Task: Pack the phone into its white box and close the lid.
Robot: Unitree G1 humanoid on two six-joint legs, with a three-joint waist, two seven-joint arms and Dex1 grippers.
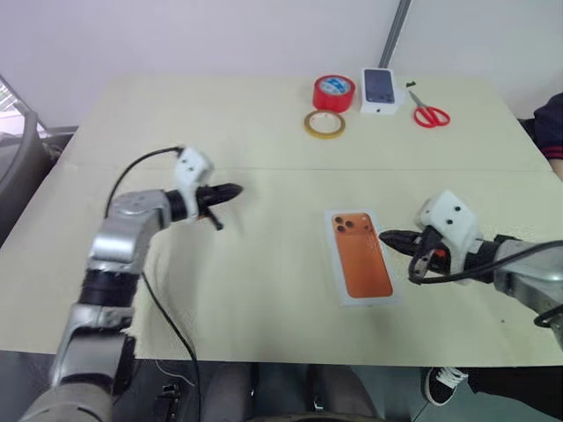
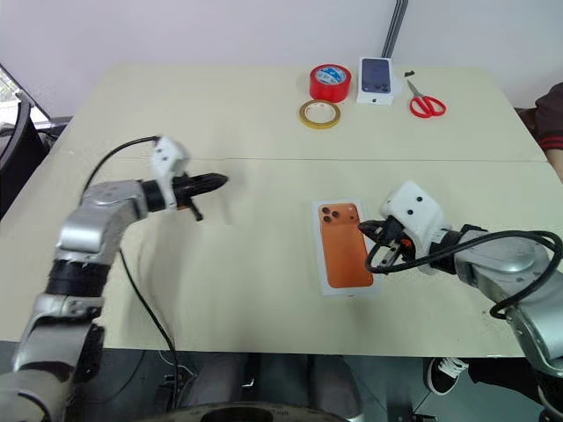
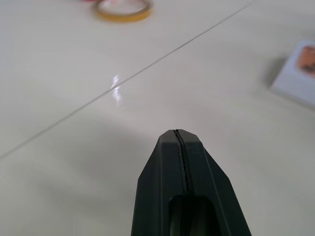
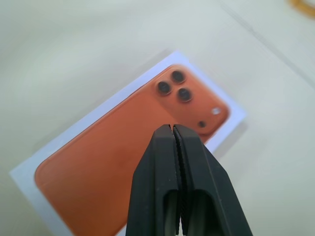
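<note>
Looking down at the table (image 1: 264, 290), we've got the white box closed, with a picture of the phone (image 1: 360, 253), camera-side up, printed on its lid. Our right gripper (image 1: 387, 237) hovers just beside its right edge, jaws pinched shut on nothing. Our left gripper (image 1: 234, 189) hangs well apart off to the left, fingers also pressed together, empty.

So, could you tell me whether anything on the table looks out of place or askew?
Nothing stands out. The white box is closed, with a picture of the phone printed on its lid, and sits slightly angled to the table edge.
</note>
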